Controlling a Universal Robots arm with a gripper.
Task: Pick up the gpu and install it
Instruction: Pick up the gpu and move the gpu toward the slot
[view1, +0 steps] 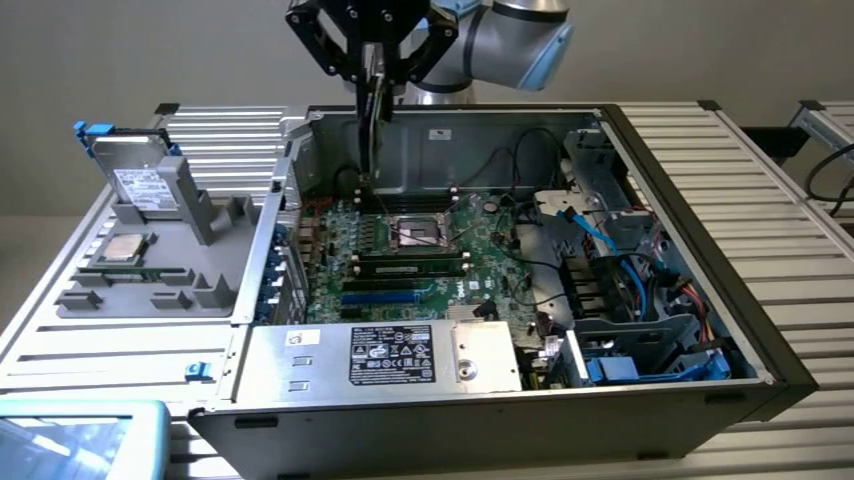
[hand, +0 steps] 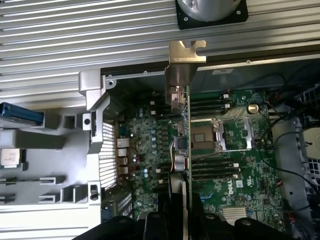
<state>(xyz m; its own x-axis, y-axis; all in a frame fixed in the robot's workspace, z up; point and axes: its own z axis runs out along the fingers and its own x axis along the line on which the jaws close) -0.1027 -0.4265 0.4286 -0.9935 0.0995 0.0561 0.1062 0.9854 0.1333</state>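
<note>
Pincer (view1: 380, 68) is clamped on the upper edge of the gpu (view1: 371, 140). The card hangs upright over the open case (view1: 534, 425), above the motherboard (view1: 414, 240) by the far wall. The vertical hold, with the silver bracket (hand: 181, 75) toward the case rim, likely keeps the connector edge facing the slots. It appears not yet seated.

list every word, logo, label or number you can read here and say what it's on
"DELL": white logo printed on the motherboard, seen in the wrist view.
Power supply label: black and white print with marks, too small to read.
Drive label: white sticker, too blurred to read.
gpu: no readable text on its edge or bracket.
</note>
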